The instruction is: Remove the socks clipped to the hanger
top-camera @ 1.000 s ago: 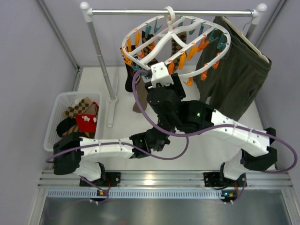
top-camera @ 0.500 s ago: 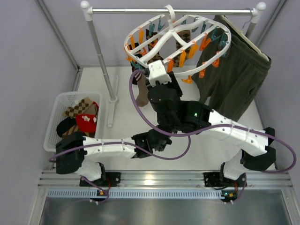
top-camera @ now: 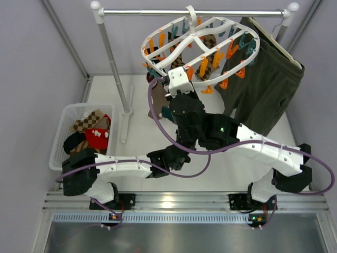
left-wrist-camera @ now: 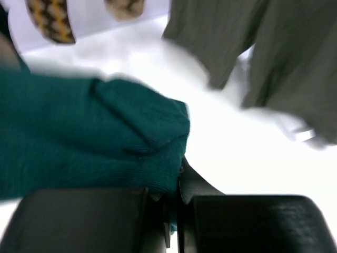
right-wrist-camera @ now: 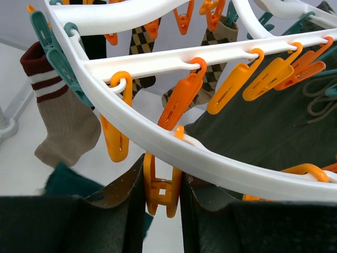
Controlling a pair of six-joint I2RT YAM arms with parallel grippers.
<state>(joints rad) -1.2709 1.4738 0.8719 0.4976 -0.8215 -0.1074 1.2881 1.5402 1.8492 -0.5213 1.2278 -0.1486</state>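
The round white hanger (top-camera: 202, 39) hangs from the rail by its hook, with orange and teal clips. My right gripper (top-camera: 171, 75) is at its near-left rim, shut on an orange clip (right-wrist-camera: 160, 184) under the rim (right-wrist-camera: 221, 163). My left gripper (left-wrist-camera: 176, 182) is shut on a teal sock (left-wrist-camera: 89, 137), low beneath the hanger; in the top view it is mostly hidden under the right arm, with a bit of teal (top-camera: 165, 112) showing. A brown sock with maroon and white stripes (right-wrist-camera: 58, 121) and argyle socks (right-wrist-camera: 142, 47) hang clipped.
Dark olive shorts (top-camera: 263, 79) hang at the right on the steel rail (top-camera: 195, 13), close to the hanger. The rail's post (top-camera: 113, 58) stands left. A white basket (top-camera: 60, 132) holding several socks sits at the left. Grey walls close both sides.
My right gripper has barely moved, and the hanger hangs in about the same place as before. The left arm has lowered a little.
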